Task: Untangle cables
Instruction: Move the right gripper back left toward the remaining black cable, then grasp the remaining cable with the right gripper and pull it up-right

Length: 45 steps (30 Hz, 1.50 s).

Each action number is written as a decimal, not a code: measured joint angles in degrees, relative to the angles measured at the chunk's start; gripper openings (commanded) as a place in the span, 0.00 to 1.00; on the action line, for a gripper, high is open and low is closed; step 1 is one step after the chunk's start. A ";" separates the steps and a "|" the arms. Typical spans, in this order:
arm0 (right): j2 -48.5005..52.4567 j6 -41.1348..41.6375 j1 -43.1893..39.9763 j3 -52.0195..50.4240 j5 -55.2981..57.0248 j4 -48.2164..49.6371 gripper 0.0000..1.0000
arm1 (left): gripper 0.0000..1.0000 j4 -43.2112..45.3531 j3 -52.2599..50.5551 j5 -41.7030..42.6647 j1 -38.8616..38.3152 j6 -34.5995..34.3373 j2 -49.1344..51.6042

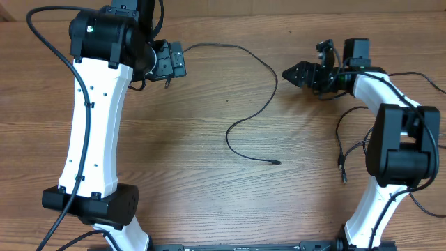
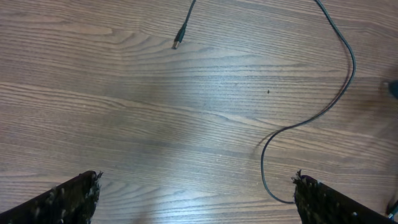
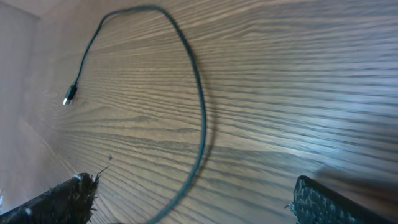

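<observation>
**White shells, black joints**

The left arm wears a long white shell dotted with small dark screw holes. Blocky black joint housings cap both ends, and a tiny green spot shows on the upper one. A thick black cable runs down the shell. The right arm is built alike, with white links, black joints and black cabling. The left pincer and right pincer are black, and their fingers look rough and grainy up close.

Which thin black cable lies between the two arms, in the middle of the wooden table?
The long S-curved thin black cable, whose plug rests mid-table; the other thin cables lie beside the right arm.
</observation>
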 measured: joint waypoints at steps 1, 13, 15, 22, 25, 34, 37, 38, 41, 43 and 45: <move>0.46 0.44 0.57 0.00 0.00 0.57 1.00 | 1.00 0.00 -0.02 0.00 0.00 0.00 0.02; 4.52 5.53 6.86 0.46 -1.31 6.64 1.00 | 1.00 -0.02 0.00 0.00 0.00 0.00 0.02; 4.63 5.99 7.72 0.55 -1.31 6.88 1.00 | 1.00 -0.02 0.00 0.00 0.00 0.00 0.02; 4.85 7.52 10.73 0.63 -0.39 8.31 0.91 | 1.00 -0.02 0.00 0.00 0.00 0.00 0.02; 5.05 8.66 11.85 0.66 0.63 8.57 0.64 | 1.00 0.00 0.00 0.00 0.00 0.00 0.02; 6.19 9.44 12.31 0.63 1.88 8.55 0.04 | 1.00 0.00 0.00 0.00 0.00 -0.02 0.02; 6.19 9.42 12.22 0.63 2.14 8.35 0.04 | 1.00 0.00 -0.02 0.00 0.00 0.00 0.00; 6.19 9.38 12.17 0.63 2.43 7.87 0.03 | 1.00 -0.02 -0.02 0.00 0.00 -0.02 0.02; 5.88 9.40 11.91 0.63 4.39 5.92 0.04 | 1.00 -0.02 0.00 0.00 0.00 0.00 0.02; 4.96 9.35 11.80 0.63 5.88 4.70 0.04 | 1.00 -0.02 0.00 0.00 0.00 -0.02 0.02; 3.15 9.35 11.67 0.63 7.34 3.65 0.04 | 1.00 -0.02 0.00 0.00 0.00 0.00 0.02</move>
